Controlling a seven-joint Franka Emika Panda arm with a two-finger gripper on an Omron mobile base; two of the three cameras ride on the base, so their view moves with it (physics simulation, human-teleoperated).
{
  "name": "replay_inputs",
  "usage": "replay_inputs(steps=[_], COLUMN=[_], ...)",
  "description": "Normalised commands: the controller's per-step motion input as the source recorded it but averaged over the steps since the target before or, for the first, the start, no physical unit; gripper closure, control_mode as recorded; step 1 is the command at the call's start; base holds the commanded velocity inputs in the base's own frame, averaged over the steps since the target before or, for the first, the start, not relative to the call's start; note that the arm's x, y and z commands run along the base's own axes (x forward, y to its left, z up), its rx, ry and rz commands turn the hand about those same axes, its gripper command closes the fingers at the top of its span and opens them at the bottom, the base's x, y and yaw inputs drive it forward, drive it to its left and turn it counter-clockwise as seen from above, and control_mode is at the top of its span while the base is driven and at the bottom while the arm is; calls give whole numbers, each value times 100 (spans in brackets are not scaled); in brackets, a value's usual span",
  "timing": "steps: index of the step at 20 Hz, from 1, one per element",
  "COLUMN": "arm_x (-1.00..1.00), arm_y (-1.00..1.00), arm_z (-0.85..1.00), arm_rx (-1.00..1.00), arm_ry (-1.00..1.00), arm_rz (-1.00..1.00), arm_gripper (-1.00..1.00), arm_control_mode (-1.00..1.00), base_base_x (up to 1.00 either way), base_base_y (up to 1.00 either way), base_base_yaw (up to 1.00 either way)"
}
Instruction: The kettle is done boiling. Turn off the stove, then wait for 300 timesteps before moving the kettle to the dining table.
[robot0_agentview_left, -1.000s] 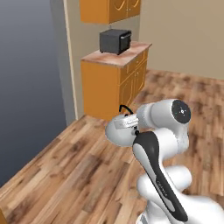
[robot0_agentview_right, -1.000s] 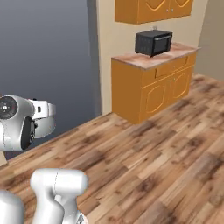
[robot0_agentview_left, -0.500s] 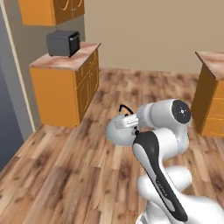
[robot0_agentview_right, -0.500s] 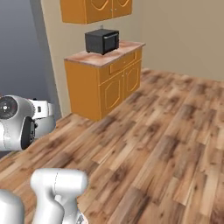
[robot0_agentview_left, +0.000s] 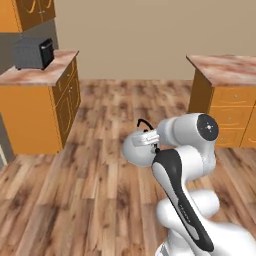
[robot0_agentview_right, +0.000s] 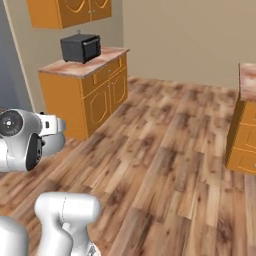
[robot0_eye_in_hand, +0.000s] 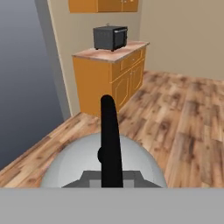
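Hanging from the closed jaws by its black handle, the kettle rides above wood floor

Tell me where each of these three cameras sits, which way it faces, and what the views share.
Left base view: behind the arm on its left, facing forward and down over the wood floor; the white arm rises at lower right, carrying the kettle.
Right base view: behind on the right; the arm shows at lower left, facing the corner cabinet.
Hand view: on the hand, looking along the pincer over the kettle's dome and black handle.
Shared: all three show the grey microwave on the orange cabinet.
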Motion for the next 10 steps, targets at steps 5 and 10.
replay_inputs(steps=[5, 10], arm_x=[0, 0], arm_y=[0, 0], arm_z=[0, 0], arm_rx=[0, 0], arm_ry=[0, 0], arm_rz=[0, 0], arm_gripper=[100, 100], arm_control_mode=[100, 100], base_base_x=[44, 55], base_base_y=[-8, -5], base_base_yaw=[-21, -19])
